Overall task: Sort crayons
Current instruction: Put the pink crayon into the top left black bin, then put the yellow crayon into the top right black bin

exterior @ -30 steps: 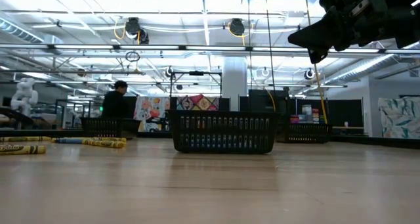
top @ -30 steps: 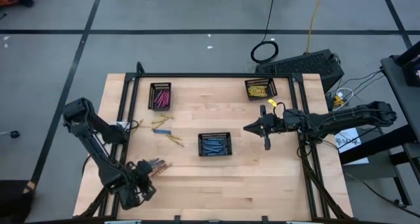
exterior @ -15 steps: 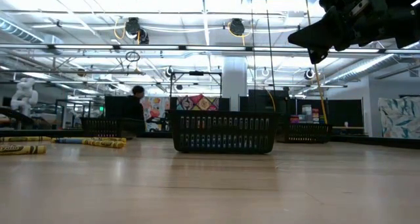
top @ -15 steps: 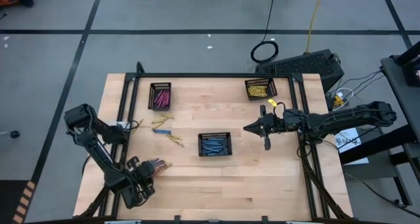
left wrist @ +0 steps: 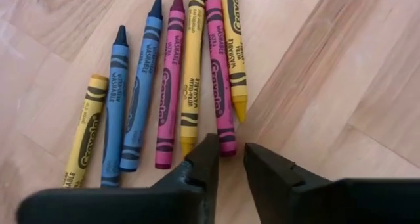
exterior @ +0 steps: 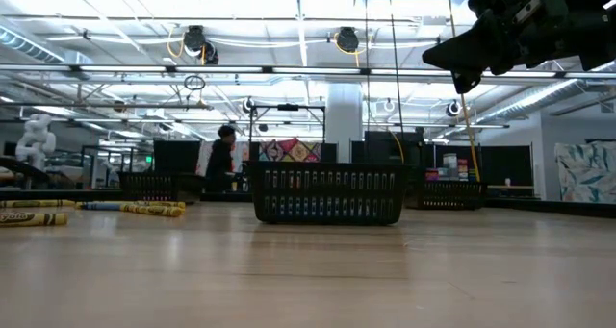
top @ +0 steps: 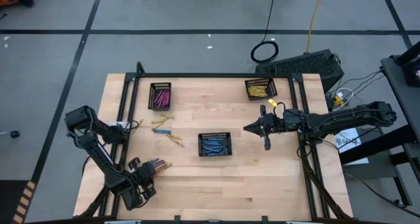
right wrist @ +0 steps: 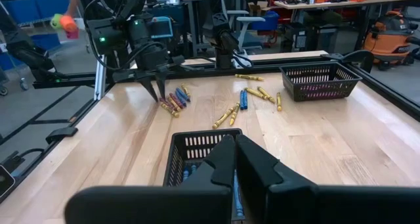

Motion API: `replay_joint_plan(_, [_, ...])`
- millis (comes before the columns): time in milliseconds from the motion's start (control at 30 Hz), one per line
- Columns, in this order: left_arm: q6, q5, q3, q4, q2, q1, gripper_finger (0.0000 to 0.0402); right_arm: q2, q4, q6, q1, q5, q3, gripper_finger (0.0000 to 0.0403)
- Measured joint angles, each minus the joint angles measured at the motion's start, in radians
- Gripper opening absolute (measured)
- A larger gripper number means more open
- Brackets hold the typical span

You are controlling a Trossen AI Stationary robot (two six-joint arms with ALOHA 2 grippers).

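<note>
Several crayons (left wrist: 170,86) in yellow, blue and magenta lie side by side on the wood near the table's near-left corner (top: 158,165). My left gripper (left wrist: 231,150) points steeply down at them with a narrow gap between its fingers; the blunt end of one magenta crayon (left wrist: 219,99) lies at that gap. The right wrist view shows it (right wrist: 156,87) over the same cluster. My right gripper (top: 247,128) hangs level and shut above the table's right half, holding nothing. My left gripper comes from above, slanting, with one fingertip (left wrist: 209,148) on either side of the magenta crayon's blunt end (left wrist: 226,144). I cannot tell whether the fingertips touch it. The crayon lies flat on the table among the others.
Three black mesh trays stand on the table: one with magenta crayons at the far left (top: 160,96), one with yellow crayons at the far right (top: 260,88), one with blue crayons in the middle (top: 215,144). More loose crayons (top: 165,127) lie between the left trays.
My left gripper has sunk toward the crayon cluster near the table's near-left corner and its wrist has rolled a little. My right arm has kept still. In the room behind, a person has walked toward the right.
</note>
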Motion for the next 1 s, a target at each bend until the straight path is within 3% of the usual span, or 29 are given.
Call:
replay_joint_plan(267, [-0.037,0.000,-0.001,-0.008,0.001,0.000,0.0009,0.000,0.000,0.000,0.000,-0.001,0.000,0.0002])
replay_joint_plan(533, [-0.129,-0.031,0.030,-0.096,0.006,0.001,0.0000,0.000,0.000,0.000,0.000,-0.001,0.000,0.0002])
replay_joint_plan(667, [-0.124,-0.166,0.084,-0.133,-0.013,0.001,0.0002,0.000,0.000,0.000,0.000,-0.001,0.000,0.0002])
replay_joint_plan(767, [-0.120,-0.390,0.117,-0.210,-0.028,0.009,0.0002,0.000,0.000,0.000,0.000,-0.001,0.000,0.0002])
replay_joint_plan(867, [-0.244,-0.595,0.123,-0.333,-0.056,0.073,0.0001,0.000,0.009,0.000,0.000,0.000,0.000,0.0002])
replay_joint_plan(1000, [-0.262,-0.565,0.122,-0.480,-0.081,0.239,0.0001,0.000,0.033,0.000,0.000,0.001,0.000,0.0002])
